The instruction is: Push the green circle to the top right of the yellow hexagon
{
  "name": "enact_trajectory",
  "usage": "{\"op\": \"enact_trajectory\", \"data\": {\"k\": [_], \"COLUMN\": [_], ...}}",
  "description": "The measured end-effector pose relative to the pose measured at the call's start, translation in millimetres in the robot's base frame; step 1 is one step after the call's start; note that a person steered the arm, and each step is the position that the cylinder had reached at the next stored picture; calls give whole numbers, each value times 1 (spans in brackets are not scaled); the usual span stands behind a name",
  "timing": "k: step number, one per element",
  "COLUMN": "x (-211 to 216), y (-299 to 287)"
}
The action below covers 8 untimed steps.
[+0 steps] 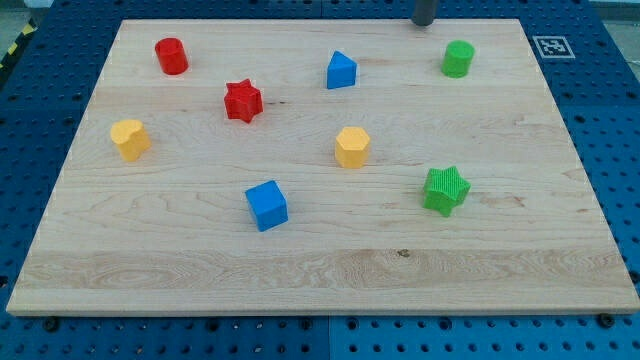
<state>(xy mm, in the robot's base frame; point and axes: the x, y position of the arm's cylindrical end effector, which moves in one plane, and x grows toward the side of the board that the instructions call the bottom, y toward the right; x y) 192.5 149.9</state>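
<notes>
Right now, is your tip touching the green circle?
Apart. The camera view shows bare wood between my tip, at the view's top edge, and the green circle, lower right of it.

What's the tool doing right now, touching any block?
My tip: at the view's top edge, touching nothing; no jaws to open or close. The green circle sits just to its lower right, apart.

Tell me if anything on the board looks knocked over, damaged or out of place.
Nothing stands out. All eight blocks sit flat and apart on the wooden board. My tip is at the view's top edge, just left of the green circle, not touching it.
</notes>
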Motion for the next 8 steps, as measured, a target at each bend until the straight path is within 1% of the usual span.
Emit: {"op": "enact_trajectory", "data": {"k": [1, 2, 3, 4, 5, 6, 8], "x": [0, -1, 12, 53, 112, 117, 73], "y": [0, 14, 72, 119, 114, 103, 99]}}
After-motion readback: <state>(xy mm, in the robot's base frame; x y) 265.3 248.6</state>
